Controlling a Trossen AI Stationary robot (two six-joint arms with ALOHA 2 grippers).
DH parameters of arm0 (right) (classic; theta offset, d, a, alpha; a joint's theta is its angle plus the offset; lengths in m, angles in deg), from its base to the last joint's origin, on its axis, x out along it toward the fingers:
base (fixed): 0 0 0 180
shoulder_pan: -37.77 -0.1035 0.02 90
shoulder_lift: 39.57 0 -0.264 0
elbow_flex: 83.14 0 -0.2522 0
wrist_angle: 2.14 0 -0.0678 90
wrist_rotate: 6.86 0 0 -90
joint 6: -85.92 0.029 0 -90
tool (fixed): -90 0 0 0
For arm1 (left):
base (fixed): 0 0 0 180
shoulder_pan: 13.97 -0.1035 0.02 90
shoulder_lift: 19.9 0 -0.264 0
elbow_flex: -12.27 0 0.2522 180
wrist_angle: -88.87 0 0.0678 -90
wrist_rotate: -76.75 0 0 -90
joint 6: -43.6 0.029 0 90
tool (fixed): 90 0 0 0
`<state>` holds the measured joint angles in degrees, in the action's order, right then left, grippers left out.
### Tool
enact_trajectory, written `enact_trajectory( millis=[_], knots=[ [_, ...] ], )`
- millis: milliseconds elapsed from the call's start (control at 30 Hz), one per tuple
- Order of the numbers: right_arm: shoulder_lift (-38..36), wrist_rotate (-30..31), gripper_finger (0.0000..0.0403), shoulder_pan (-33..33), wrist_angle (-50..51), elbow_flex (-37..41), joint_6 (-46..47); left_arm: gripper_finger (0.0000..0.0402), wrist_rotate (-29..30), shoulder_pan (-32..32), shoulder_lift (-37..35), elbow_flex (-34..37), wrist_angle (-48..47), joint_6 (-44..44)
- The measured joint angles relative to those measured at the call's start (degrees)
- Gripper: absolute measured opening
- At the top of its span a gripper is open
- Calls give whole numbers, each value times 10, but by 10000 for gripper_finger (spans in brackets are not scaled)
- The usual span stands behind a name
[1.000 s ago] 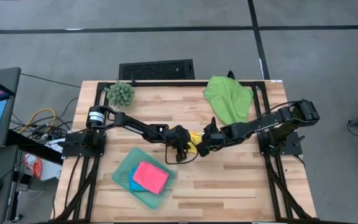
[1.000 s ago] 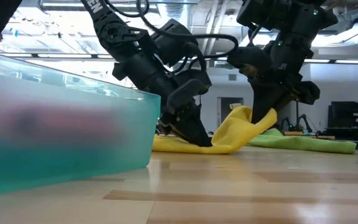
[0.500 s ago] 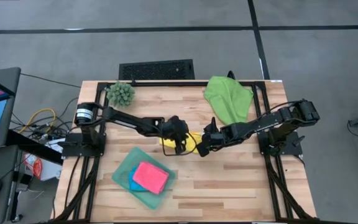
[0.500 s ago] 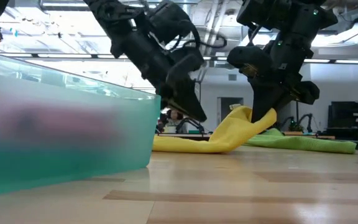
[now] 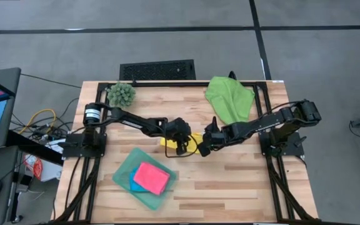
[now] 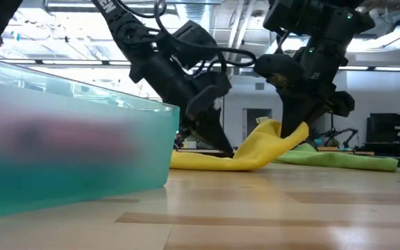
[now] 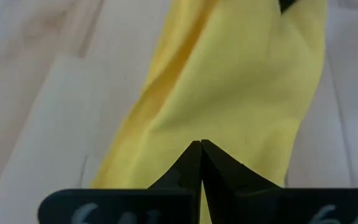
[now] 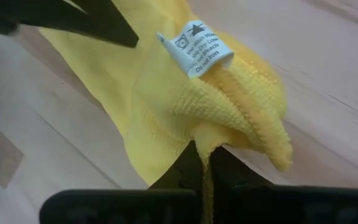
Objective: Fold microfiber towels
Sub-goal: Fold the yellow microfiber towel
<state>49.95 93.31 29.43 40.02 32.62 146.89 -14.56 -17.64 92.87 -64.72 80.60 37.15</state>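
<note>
The right gripper (image 5: 203, 149) is pinched tight on one end of the yellow towel (image 6: 255, 147), holding that bunched end, care label (image 8: 195, 45) showing, just off the wooden table (image 5: 242, 181). From there the cloth's long axis runs toward the left gripper (image 5: 181, 147), whose fingers are closed with nothing between them, tips over the towel's middle. Only the right arm has an end; the left is nearer the end lying on the table. The towel looks doubled lengthwise and rumpled. The green towel (image 5: 230, 100) lies spread beyond, near the table's far edge; pink (image 5: 151, 177) and blue (image 5: 134, 183) ones sit folded in the teal tray (image 5: 125, 169).
</note>
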Motion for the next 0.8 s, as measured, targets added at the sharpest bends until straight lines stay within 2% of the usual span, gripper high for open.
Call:
enact_trajectory(
  millis=[467,600,800],
  knots=[
    [0,-26,24,11,-2,0,-12,0,0,-10,53,-1,56,-13],
    [0,-26,27,11,-1,0,-15,0,12,-14,39,0,42,-21],
    [-26,-27,22,19,3,0,-34,0,15,-25,-31,2,-57,-37]
  ],
)
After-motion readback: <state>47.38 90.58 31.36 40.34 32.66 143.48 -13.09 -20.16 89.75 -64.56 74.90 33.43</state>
